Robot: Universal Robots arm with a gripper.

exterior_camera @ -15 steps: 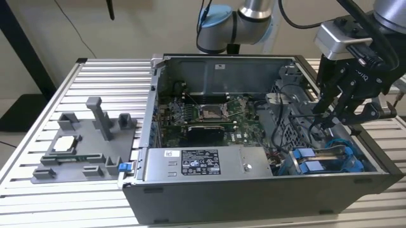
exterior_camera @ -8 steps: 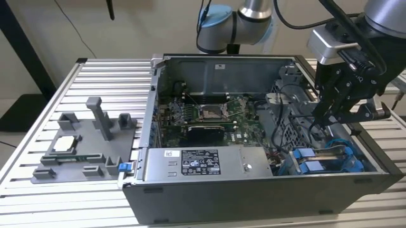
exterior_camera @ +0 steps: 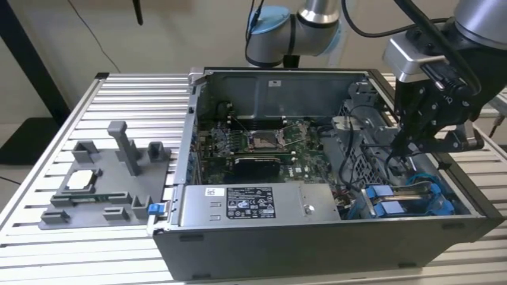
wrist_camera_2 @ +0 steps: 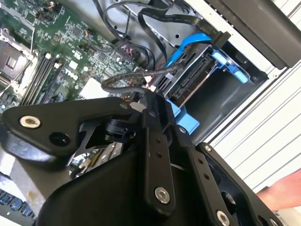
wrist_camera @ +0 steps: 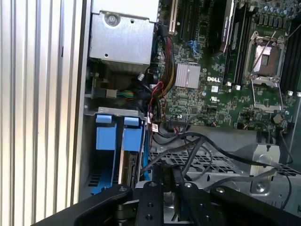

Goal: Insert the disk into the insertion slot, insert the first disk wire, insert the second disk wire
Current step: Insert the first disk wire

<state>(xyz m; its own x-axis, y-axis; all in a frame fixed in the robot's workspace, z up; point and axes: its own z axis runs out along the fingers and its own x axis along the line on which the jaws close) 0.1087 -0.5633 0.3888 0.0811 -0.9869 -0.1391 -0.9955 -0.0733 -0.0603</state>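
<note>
In the second wrist view the gripper (wrist_camera_2: 149,104) hangs just above a black wire (wrist_camera_2: 127,80) beside the disk (wrist_camera_2: 188,82); whether it grips anything, I cannot tell. The first wrist view has the disk seated in the insertion slot (wrist_camera: 117,111). The exterior view puts the gripper low over that bay, presumably for wiring.

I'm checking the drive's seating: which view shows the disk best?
The second wrist view: the disk shows its end face between blue carrier parts. The first wrist view gives blue tabs; the exterior view, blue pieces low on its right.
</note>
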